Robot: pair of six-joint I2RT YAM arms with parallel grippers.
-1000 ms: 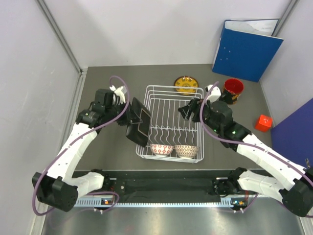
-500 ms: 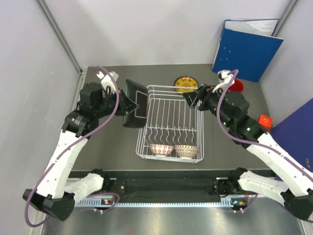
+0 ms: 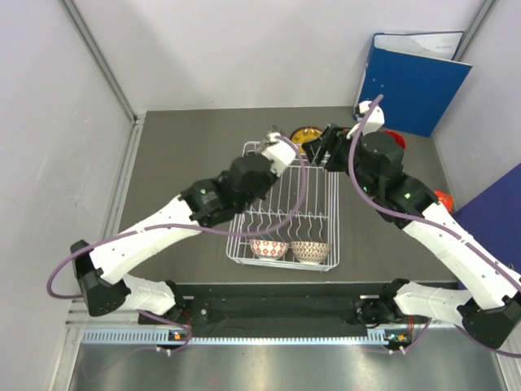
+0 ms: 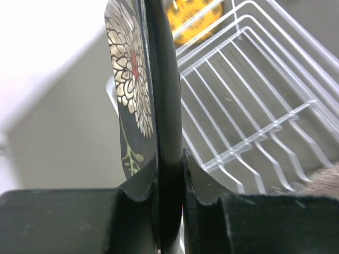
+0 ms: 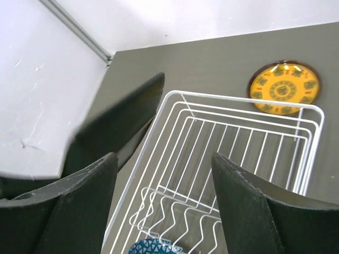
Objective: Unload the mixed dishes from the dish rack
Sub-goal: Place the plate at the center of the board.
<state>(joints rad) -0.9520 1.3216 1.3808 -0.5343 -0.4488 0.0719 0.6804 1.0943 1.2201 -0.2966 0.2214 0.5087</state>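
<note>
My left gripper [image 4: 169, 159] is shut on the near edge of the black square floral plate [image 4: 130, 79] and holds it upright, edge-on. In the top view the left gripper [image 3: 275, 149] is above the far left corner of the white dish rack [image 3: 334, 213]. Two patterned bowls [image 3: 269, 248] [image 3: 309, 251] stand at the rack's near end. The yellow plate [image 3: 308, 133] lies on the table behind the rack. The red mug [image 3: 396, 139] is partly hidden behind my right arm. My right gripper [image 3: 326, 147] is open and empty above the rack's far right corner.
A blue binder [image 3: 411, 77] leans in the back right corner. A small red cube [image 3: 442, 198] shows beside my right arm. In the right wrist view the rack [image 5: 233, 100], the yellow plate [image 5: 285, 88], a blue-patterned bowl [image 5: 153, 247] and the blurred dark plate [image 5: 122, 119] show.
My left arm has swung the black plate from left of the rack to over its far left corner. My right gripper has risen and moved back toward the far right corner.
</note>
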